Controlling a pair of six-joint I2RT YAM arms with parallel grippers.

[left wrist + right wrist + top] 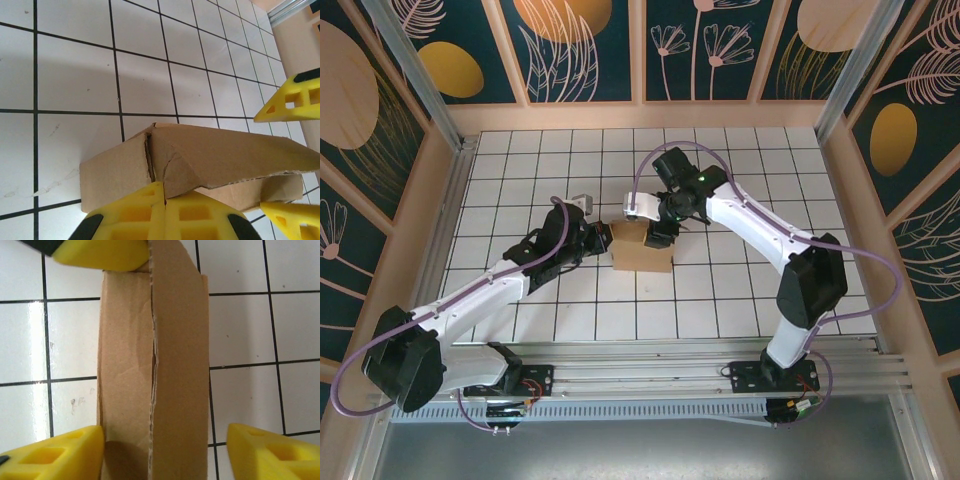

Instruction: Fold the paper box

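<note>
White gridded table [720,300]: left tool [165,206] pinches the paper box [225,150]; right tool [167,452] straddles it, released.

I am working in what looks like a robotics lab cell: a white table [720,300] ruled in a black grid, boxed in by painted panels [585,50] of leaves and flowers on metal posts [415,75], with the left arm [480,290] and the right arm [760,230] bolted to a rail [650,365] at its near edge.
</note>
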